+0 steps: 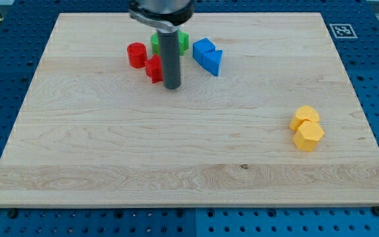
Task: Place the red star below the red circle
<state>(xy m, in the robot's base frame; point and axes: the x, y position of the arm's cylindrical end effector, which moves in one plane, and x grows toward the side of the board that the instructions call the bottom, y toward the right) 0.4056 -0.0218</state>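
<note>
Now my tip (pixel 172 86) touching red star (pixel 153 68), below-right of red circle (pixel 136 54).

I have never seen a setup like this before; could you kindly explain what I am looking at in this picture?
This is a single camera view looking down at a slant on a wooden board set on a blue perforated table. The dark rod coming in from the view's top is the end of a robot arm. It has no claw and holds nothing; my tip only slides along the board and pushes blocks. Near the view's top lie a red circle, a red star right beside my tip on its left, two green blocks partly hidden behind the rod, and two blue blocks. Two yellow blocks sit at the view's right.
</note>
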